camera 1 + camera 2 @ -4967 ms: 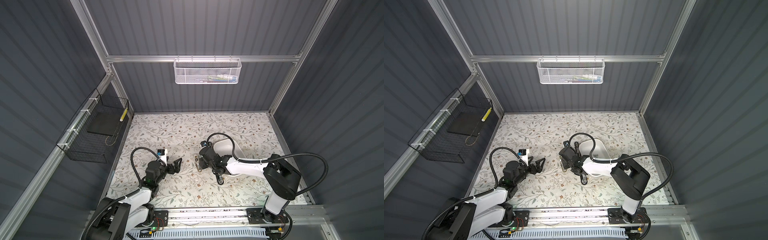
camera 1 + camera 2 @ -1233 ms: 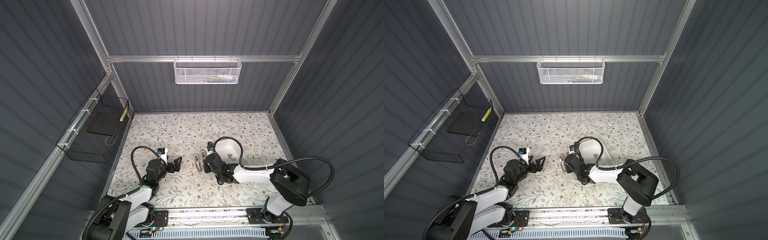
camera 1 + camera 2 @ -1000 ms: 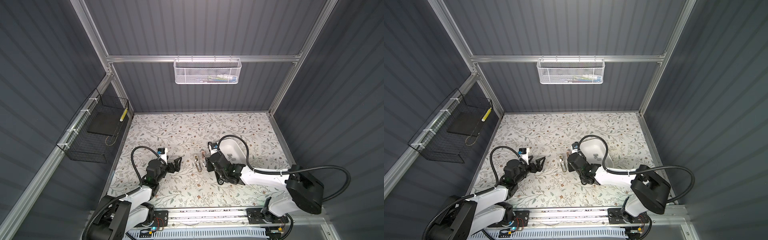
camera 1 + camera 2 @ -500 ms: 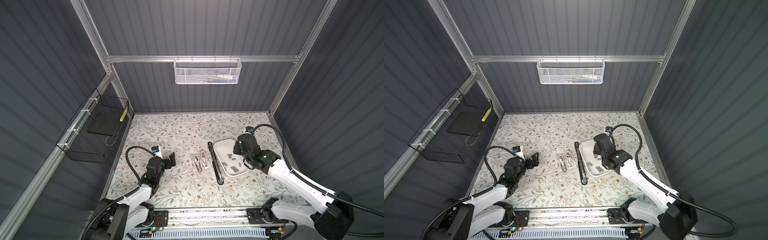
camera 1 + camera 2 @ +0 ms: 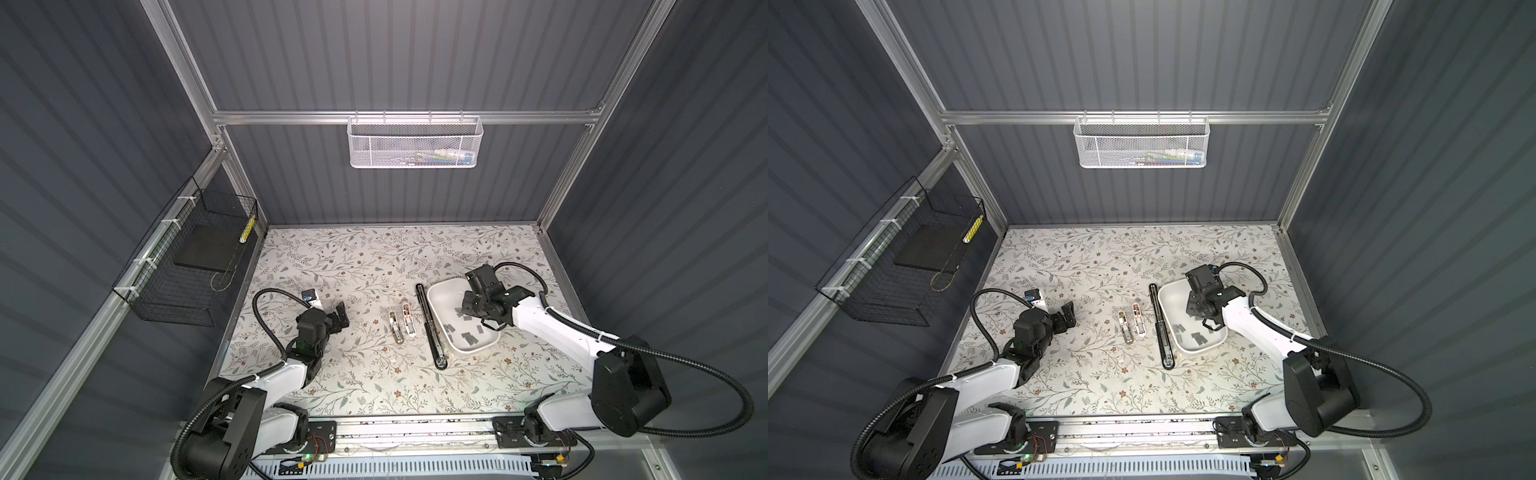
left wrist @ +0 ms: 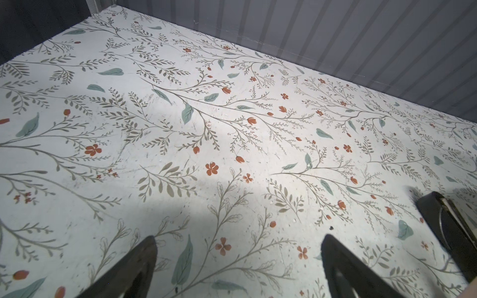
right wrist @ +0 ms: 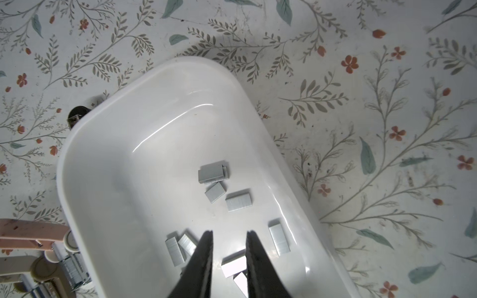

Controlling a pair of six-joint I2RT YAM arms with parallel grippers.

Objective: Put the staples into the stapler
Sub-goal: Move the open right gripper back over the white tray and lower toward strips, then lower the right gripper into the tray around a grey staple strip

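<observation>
While the left arm's jaws stand wide apart at 8 o'clock over the surface (image 5: 374,257), the right arm's jaws, narrowly parted and gripping nothing, hang over the staples (image 7: 237,201) in the white tray (image 5: 439,293) at 3 o'clock; the stapler (image 5: 430,328) lies along its 9 o'clock side.

A robotics lab test cell, not a home or office.

Grey ribbed wall panels (image 5: 395,62) held in bare aluminium frame bars (image 5: 291,117) box in a small floral-print tabletop (image 5: 374,257). Two white-and-black robot arms (image 5: 552,328) with looped black cables are bolted to a metal rail (image 5: 415,428) at the table's near edge, beside exposed circuit boards and wires (image 5: 316,446). A white mesh basket (image 5: 415,143) and a black wire basket (image 5: 178,286) hang from the frame.
</observation>
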